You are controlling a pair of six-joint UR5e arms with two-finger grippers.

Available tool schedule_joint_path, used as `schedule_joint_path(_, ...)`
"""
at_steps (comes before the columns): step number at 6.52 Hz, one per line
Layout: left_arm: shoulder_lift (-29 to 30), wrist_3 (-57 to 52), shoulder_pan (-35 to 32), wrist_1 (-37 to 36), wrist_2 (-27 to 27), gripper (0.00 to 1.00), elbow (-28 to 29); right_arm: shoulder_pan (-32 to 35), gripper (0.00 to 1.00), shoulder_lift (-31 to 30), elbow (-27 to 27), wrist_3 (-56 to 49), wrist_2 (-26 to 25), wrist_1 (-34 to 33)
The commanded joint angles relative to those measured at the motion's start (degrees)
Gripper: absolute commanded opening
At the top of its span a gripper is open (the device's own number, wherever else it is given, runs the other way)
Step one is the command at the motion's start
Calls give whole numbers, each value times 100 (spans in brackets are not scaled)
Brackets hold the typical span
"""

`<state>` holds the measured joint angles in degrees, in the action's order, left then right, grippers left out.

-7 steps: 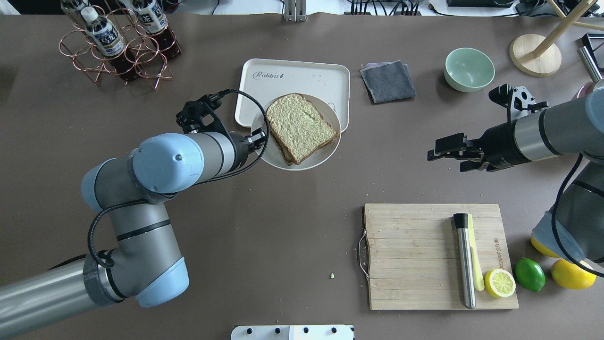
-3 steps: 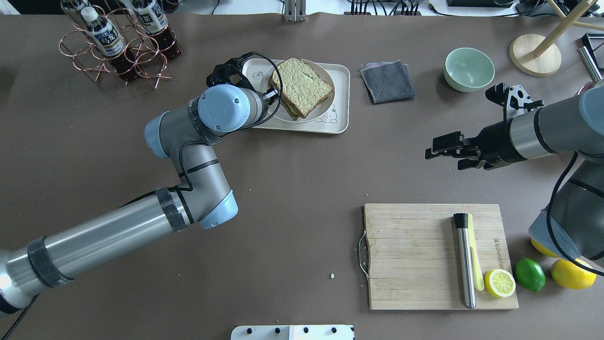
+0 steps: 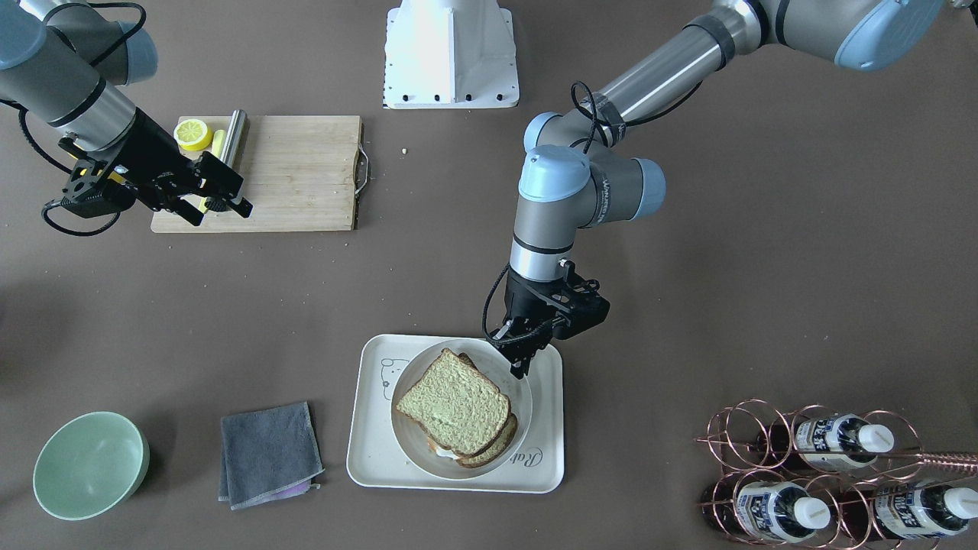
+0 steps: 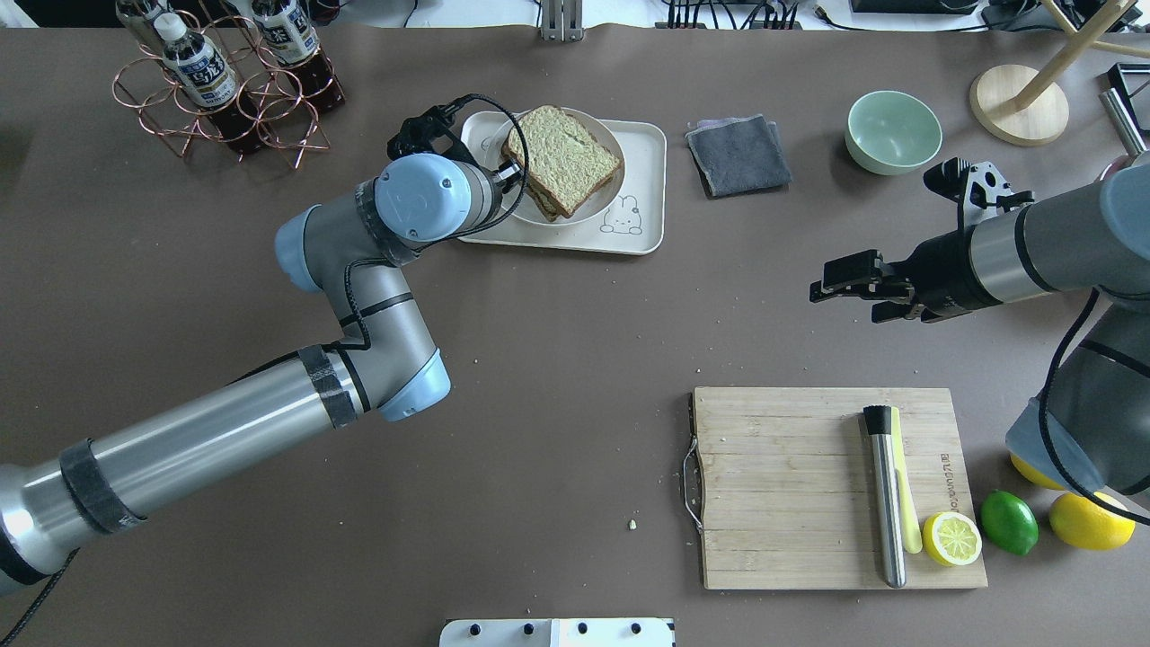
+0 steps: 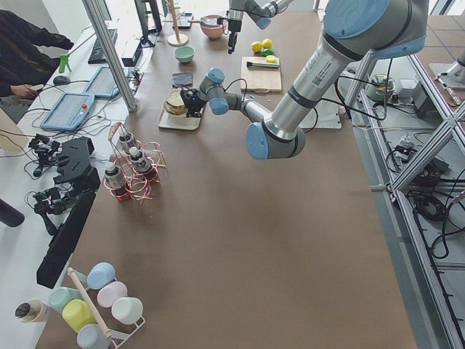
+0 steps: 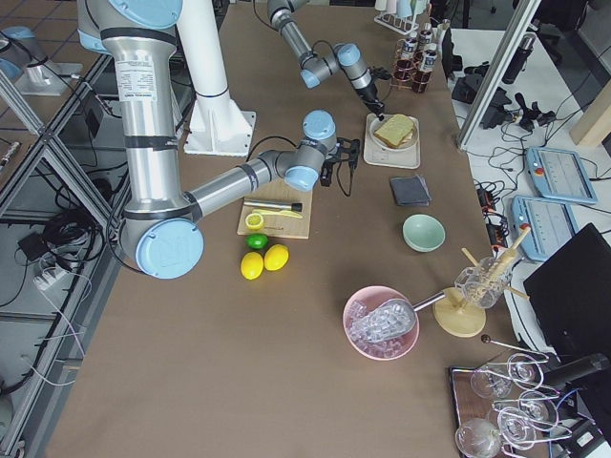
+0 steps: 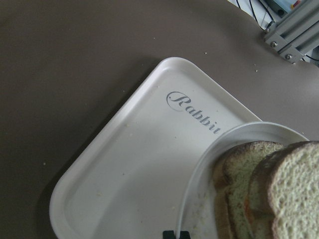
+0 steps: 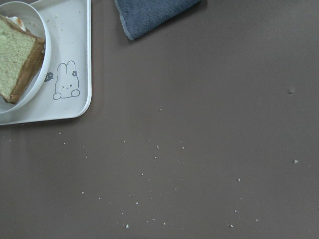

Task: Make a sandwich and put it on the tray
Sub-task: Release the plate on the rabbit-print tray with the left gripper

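The sandwich (image 4: 564, 155) lies on a small round white plate (image 4: 604, 194) over the middle of the cream tray (image 4: 645, 153). My left gripper (image 4: 508, 176) is shut on the plate's near left rim. The front-facing view shows this gripper (image 3: 522, 360) at the plate (image 3: 521, 388) over the tray (image 3: 370, 447), with the sandwich (image 3: 454, 403) on it. In the left wrist view the plate rim (image 7: 234, 134) sits over the tray (image 7: 139, 164). Whether the plate rests on the tray I cannot tell. My right gripper (image 4: 844, 296) is open and empty, far to the right.
A grey cloth (image 4: 738, 153) and a green bowl (image 4: 894, 130) lie right of the tray. A bottle rack (image 4: 225, 81) stands at its left. A wooden cutting board (image 4: 791, 485) with a steel tool and a half lemon lies at the front right, beside a lime (image 4: 1008, 521).
My left gripper carried the plate with the sandwich from in front of the tray to over the tray, then a little to the left. The right arm has barely moved.
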<state>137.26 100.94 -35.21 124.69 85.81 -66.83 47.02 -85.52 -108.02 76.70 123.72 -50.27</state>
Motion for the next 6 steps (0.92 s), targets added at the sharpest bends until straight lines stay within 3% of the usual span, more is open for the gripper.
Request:
schedule_joint_path(1, -15, -4, -3, 63, -12, 49, 116, 0, 99, 9, 1, 20, -15, 0)
schedule_joint_path(2, -24, -13, 5, 229, -12, 97, 117, 0, 99, 9, 1, 29, -15, 0)
schedule_joint_path(4, -76, -92, -178, 196, 284, 97, -223, 0, 99, 9, 1, 20, -15, 0)
schedule_joint_path(6, -731, -275, -267, -83, 830, 97, -1160, 8, 99, 96, 1, 11, -32, -43)
